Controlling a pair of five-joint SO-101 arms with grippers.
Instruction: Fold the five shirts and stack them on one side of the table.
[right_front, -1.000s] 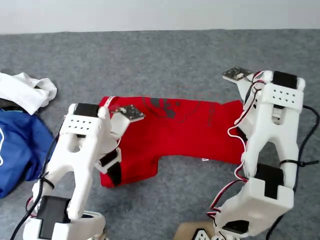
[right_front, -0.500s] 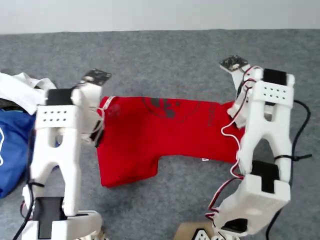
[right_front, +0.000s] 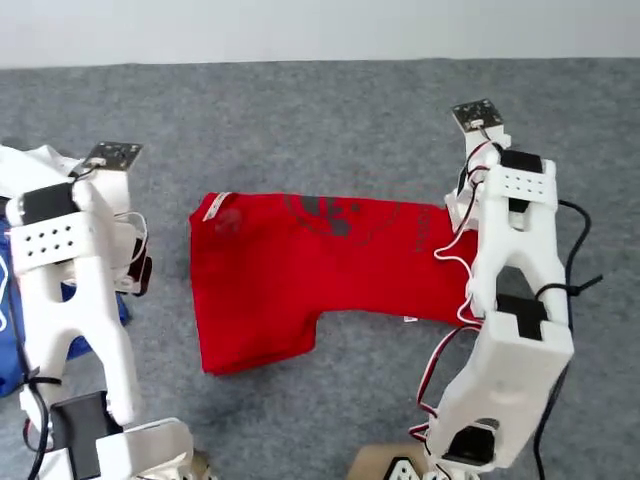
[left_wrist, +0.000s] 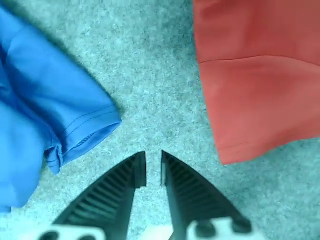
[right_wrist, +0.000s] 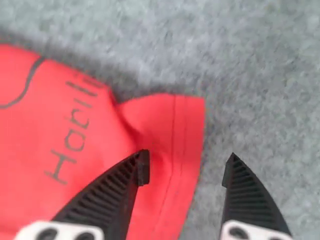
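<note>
- High view: the red shirt (right_front: 290, 275) lies flat in the middle of the grey table (right_front: 330, 110).
- At its right end, the right gripper (right_wrist: 185, 170) is released, fingers wide apart, one over the shirt's hemmed corner and the other over bare table.
- Above bare table between the red shirt and the blue shirt (left_wrist: 45, 110), the left gripper (left_wrist: 153, 170) has its fingers nearly together, grasping nothing.
- At the far left edge, a white shirt (right_front: 30, 168) lies bunched.

Blue shirt (left_wrist: 45, 95) cut by edge; red shirt (right_front: 300, 270) end under arm (right_front: 510, 250).
</note>
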